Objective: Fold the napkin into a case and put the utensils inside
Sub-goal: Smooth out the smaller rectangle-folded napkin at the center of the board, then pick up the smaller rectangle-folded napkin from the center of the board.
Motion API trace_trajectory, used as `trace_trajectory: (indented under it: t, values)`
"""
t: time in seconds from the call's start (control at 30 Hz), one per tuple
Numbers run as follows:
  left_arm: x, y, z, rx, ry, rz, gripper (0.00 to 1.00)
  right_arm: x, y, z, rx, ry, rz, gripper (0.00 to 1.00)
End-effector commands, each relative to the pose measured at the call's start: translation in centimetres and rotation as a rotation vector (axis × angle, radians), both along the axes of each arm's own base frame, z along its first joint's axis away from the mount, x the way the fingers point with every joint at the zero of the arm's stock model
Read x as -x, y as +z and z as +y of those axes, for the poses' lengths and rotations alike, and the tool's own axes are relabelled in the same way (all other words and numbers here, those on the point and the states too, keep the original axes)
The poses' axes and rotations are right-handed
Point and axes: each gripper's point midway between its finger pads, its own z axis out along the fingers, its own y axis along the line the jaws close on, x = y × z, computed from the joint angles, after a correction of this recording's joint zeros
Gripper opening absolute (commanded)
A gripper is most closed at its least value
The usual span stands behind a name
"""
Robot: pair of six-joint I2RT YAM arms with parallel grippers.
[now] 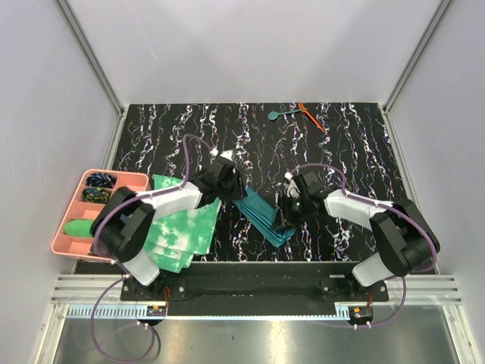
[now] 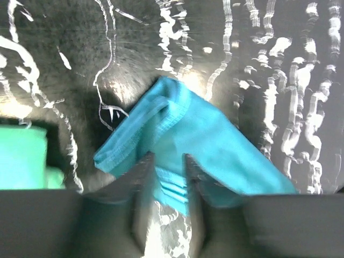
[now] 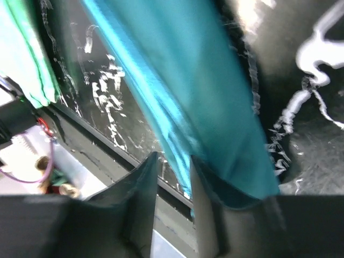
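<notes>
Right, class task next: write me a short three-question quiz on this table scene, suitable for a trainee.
1. True or false: the spoon and the orange stick lie at the far edge of the table, apart from the napkin.
2. The pink tray sits: A at the table's left edge; B at its right edge; C at its far edge.
3. Fill in: the mottled cloths beside the tray are white and ____.
Key: 1 true; 2 A; 3 green.
</notes>
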Motion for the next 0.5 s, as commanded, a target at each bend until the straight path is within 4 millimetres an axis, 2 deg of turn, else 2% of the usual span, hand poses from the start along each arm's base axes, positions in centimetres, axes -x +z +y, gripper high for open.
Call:
trace_trajectory:
  t: [0.0, 0.03, 0.07, 0.1, 0.13, 0.17, 0.2, 0.23, 0.27, 0.3, 0.33, 0.37, 0.4, 0.43, 0.47]
  values:
    - [-1.6, 10.6, -0.7, 0.12, 0.0, -0.192, 0.46, -1.8, 3.7, 1.0, 0.076, 0.086, -0.18, 0.43]
    - [-1.4, 11.5, -0.3, 0.124, 0.009, -0.2, 0.48, -2.2, 4.7, 1.1, 0.101, 0.099, -0.192, 0.47]
    - [-1.3, 12.0, 0.7, 0.109, 0.052, -0.196, 0.5, -2.7, 4.6, 0.8, 0.147, 0.099, -0.214, 0.55]
    - [-1.3, 13.8, 1.7, 0.118, 0.095, -0.228, 0.5, -3.0, 4.9, 0.9, 0.173, 0.123, -0.238, 0.61]
    - [-1.1, 14.4, 2.4, 0.121, 0.123, -0.227, 0.51, -3.3, 6.0, 1.4, 0.192, 0.149, -0.263, 0.65]
    - [-0.6, 14.6, 3.5, 0.118, 0.168, -0.2, 0.51, -3.8, 5.6, 1.4, 0.242, 0.159, -0.28, 0.73]
    - [-0.2, 16.1, 4.3, 0.138, 0.202, -0.228, 0.51, -3.9, 5.5, 1.2, 0.279, 0.189, -0.287, 0.76]
    - [0.1, 16.6, 5.0, 0.147, 0.226, -0.228, 0.52, -4.6, 6.2, 1.8, 0.287, 0.202, -0.317, 0.78]
    - [0.8, 16.5, 5.6, 0.149, 0.254, -0.207, 0.52, -5.0, 5.3, 1.7, 0.324, 0.213, -0.305, 0.79]
    - [1.4, 17.8, 6.5, 0.166, 0.284, -0.235, 0.52, -5.0, 5.1, 1.7, 0.348, 0.233, -0.299, 0.8]
    - [1.6, 18.1, 7.3, 0.169, 0.314, -0.238, 0.53, -5.4, 5.5, 2.4, 0.361, 0.248, -0.325, 0.8]
    - [2.4, 17.9, 8.1, 0.166, 0.348, -0.215, 0.53, -5.4, 4.8, 2.6, 0.384, 0.264, -0.314, 0.81]
    - [2.9, 19.0, 9.1, 0.184, 0.381, -0.244, 0.54, -5.4, 4.6, 2.9, 0.4, 0.278, -0.318, 0.8]
    - [3.2, 19.4, 9.8, 0.188, 0.405, -0.251, 0.55, -5.9, 4.8, 3.2, 0.42, 0.278, -0.339, 0.8]
    - [3.8, 19.4, 10.5, 0.188, 0.432, -0.242, 0.58, -5.4, 4.0, 3.7, 0.441, 0.303, -0.335, 0.8]
